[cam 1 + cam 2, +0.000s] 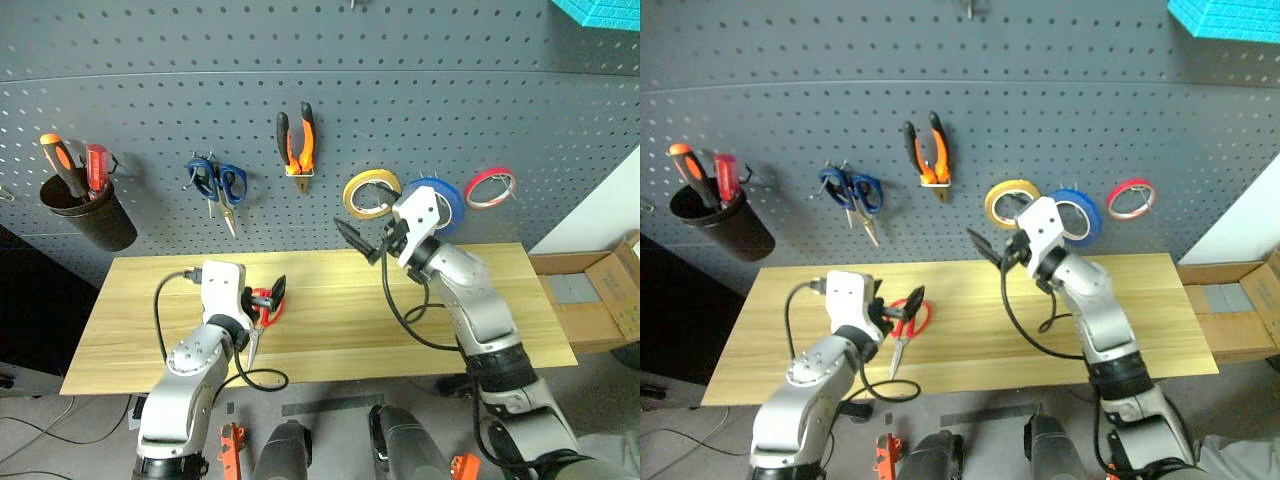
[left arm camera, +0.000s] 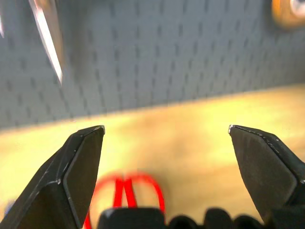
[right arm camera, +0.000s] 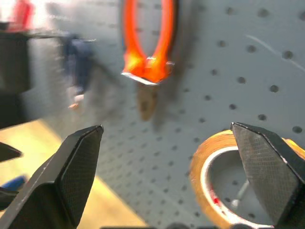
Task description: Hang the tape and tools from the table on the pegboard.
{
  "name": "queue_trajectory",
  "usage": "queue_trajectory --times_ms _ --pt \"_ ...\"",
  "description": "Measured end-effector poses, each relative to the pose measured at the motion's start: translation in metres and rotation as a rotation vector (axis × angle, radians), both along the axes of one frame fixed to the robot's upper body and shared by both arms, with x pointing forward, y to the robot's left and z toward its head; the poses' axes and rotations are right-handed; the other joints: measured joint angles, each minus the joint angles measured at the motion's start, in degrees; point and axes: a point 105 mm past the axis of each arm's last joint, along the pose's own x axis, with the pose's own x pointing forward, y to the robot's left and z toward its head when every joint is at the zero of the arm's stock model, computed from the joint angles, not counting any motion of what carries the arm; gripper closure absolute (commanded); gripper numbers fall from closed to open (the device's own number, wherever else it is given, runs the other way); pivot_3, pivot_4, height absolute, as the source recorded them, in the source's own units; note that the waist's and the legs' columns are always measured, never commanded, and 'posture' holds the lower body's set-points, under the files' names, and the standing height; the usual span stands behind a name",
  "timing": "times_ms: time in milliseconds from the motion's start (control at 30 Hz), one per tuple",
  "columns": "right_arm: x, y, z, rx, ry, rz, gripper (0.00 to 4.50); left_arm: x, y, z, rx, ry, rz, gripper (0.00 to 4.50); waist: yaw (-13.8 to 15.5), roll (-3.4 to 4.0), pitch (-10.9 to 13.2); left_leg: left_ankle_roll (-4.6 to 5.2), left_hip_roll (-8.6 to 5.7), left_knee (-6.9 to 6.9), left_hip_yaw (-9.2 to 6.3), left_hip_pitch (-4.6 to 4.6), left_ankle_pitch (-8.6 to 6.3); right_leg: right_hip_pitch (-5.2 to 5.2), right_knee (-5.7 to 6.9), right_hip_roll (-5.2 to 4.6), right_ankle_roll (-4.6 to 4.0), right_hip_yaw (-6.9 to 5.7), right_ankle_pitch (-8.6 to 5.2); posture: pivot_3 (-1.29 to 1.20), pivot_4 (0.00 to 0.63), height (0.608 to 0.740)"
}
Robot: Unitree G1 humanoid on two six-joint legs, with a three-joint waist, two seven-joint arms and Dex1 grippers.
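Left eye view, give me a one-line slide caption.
Pliers and tape hang on the pegboard; red scissors lie on the table by the open left gripper.

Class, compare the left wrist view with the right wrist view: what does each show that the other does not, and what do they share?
Left wrist view alone: the red-handled scissors lying on the table below the open left gripper.

Right wrist view alone: the orange-handled pliers, hanging, seen past the open right gripper, plus a black cup.

Shared: the grey pegboard, the yellow-tan tape and the light wooden table.
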Motion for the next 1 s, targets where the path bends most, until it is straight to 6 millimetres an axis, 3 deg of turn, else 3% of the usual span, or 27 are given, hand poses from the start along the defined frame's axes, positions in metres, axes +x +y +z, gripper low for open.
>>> queue_trajectory --times_ms 67,133,433,633,967,1000 --pt "-0.02 -0.002 -0.04 -0.125 0.074 0.103 0.04 -0.006 0.005 -0.017 0.007 0.056 0.043 0.0 0.1 -0.04 0.0 0.0 -0.06 0.0 0.09 0.15 0.0 0.21 0.02 0.13 0.03 -0.08 -0.12 -0.02 0.213 0.74" --pt "-0.034 -0.001 -0.068 -0.194 0.139 0.179 0.04 -0.01 0.01 -0.03 0.021 0.102 0.075 0.0 0.0 -0.09 0.1 0.03 -0.06 0.03 0.31 0.25 0.03 0.23 0.08 0.13 0.13 0.08 -0.17 -0.02 0.22 0.74" --pt "-0.057 0.015 -0.114 -0.29 0.214 0.355 0.04 -0.031 0.035 -0.084 0.066 0.302 0.167 0.0 -1.0 -0.26 0.3 0.07 -0.01 0.02 0.49 0.7 0.04 0.6 0.06 0.11 0.39 0.22 -0.28 -0.02 0.238 0.74" --pt "-0.054 0.022 -0.112 -0.288 0.196 0.383 0.04 -0.035 0.038 -0.109 0.043 0.371 0.152 0.0 -0.9 -0.28 0.5 0.07 0.03 0.02 0.26 0.67 0.03 0.6 0.05 0.01 0.19 0.21 -0.16 -0.02 0.245 0.74" --pt "-0.054 0.028 -0.113 -0.275 0.205 0.386 0.04 -0.01 0.03 -0.106 0.062 0.341 0.032 0.0 -0.5 -0.1 0.6 0.06 0.01 0.02 0.21 0.7 0.04 0.62 0.08 0.02 0.44 0.21 -0.3 -0.03 0.246 0.74" --pt "-0.054 0.028 -0.113 -0.274 0.205 0.386 0.0 -0.01 0.031 -0.106 0.066 0.342 0.023 0.18 -0.5 -0.09 0.6 0.06 0.02 0.02 0.21 0.7 0.04 0.62 0.08 0.01 0.44 0.21 -0.3 -0.03 0.246 0.74"
